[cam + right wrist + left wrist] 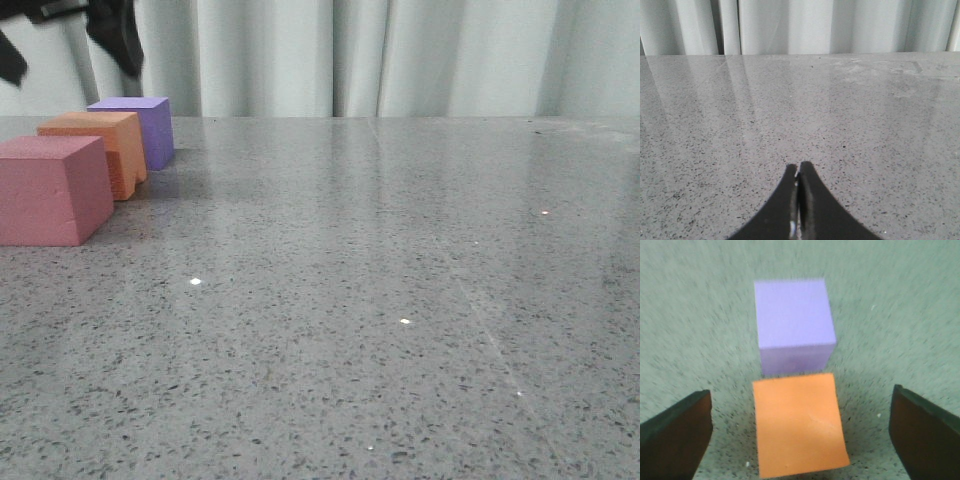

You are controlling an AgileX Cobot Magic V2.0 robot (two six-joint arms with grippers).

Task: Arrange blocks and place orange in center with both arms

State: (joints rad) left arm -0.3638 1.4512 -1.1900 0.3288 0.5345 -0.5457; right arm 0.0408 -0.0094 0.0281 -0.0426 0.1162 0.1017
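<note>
Three matte foam cubes line up at the speckled grey stone table's (400,300) left edge, pink-red cube (50,190) nearest, orange cube (100,150) in the middle, purple cube (140,125) farthest, while the left gripper (800,435) hangs spread wide above the orange one and the right gripper (798,175) rests pinched together over bare tabletop.

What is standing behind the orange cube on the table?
The purple cube stands directly behind the orange cube. The orange cube covers the purple one's lower near corner, so whether they touch cannot be seen.

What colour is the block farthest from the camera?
Purple block, shown best in the left wrist view.
</note>
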